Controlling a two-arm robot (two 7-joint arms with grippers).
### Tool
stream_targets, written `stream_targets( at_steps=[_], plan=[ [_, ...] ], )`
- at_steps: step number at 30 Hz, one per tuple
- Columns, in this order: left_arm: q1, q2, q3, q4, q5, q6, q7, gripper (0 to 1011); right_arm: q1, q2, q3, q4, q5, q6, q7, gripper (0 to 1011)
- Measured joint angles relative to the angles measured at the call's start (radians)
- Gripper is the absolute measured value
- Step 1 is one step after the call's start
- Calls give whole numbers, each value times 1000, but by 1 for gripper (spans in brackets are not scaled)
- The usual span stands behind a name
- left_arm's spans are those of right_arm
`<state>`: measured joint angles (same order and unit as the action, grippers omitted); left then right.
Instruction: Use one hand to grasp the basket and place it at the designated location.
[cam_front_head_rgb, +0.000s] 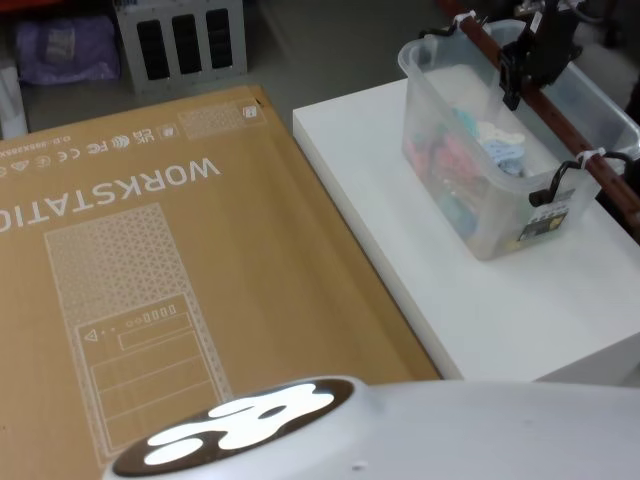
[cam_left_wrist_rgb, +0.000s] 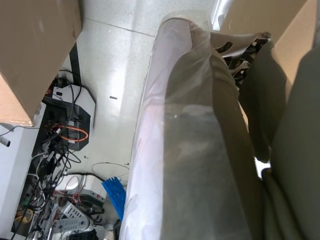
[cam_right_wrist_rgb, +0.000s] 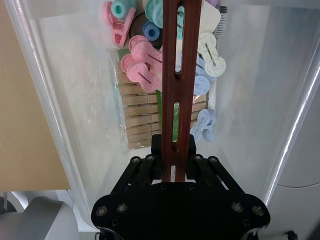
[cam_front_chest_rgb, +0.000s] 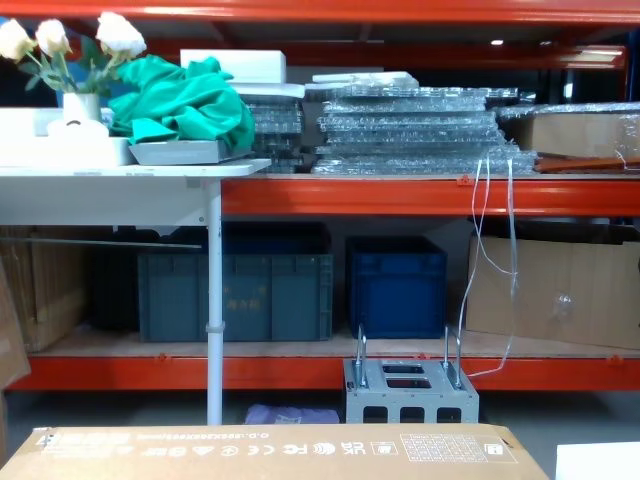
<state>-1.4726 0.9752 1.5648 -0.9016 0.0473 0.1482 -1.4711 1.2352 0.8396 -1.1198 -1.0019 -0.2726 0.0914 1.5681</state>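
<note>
Right wrist view, right end effector (cam_right_wrist_rgb: 173, 150) gripping basket (cam_right_wrist_rgb: 70, 100), pastel clips (cam_right_wrist_rgb: 142, 60) inside

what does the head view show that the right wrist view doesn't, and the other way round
Head view adds: the WORKSTATION print on the cardboard box and the white zip ties at the ends of the bar handle. Right wrist view adds: the contents clearly, pink and blue plastic pegs and wooden pegs. Both: the basket, its bar handle, the right hand closed on it.
</note>
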Motion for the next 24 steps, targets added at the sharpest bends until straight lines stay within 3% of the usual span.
stream_targets(
  at_steps=[14, 19, 24],
  plan=[
    [0, 0, 0, 0, 0, 0, 0, 0, 1, -1, -1, 2, 0, -1, 0, 237],
    [0, 0, 0, 0, 0, 0, 0, 0, 28, -57, -25, 58, -22, -22, 1, 237],
    [0, 0, 0, 0, 0, 0, 0, 0, 62, -137, -47, 156, -36, -61, -3, 237]
  ],
)
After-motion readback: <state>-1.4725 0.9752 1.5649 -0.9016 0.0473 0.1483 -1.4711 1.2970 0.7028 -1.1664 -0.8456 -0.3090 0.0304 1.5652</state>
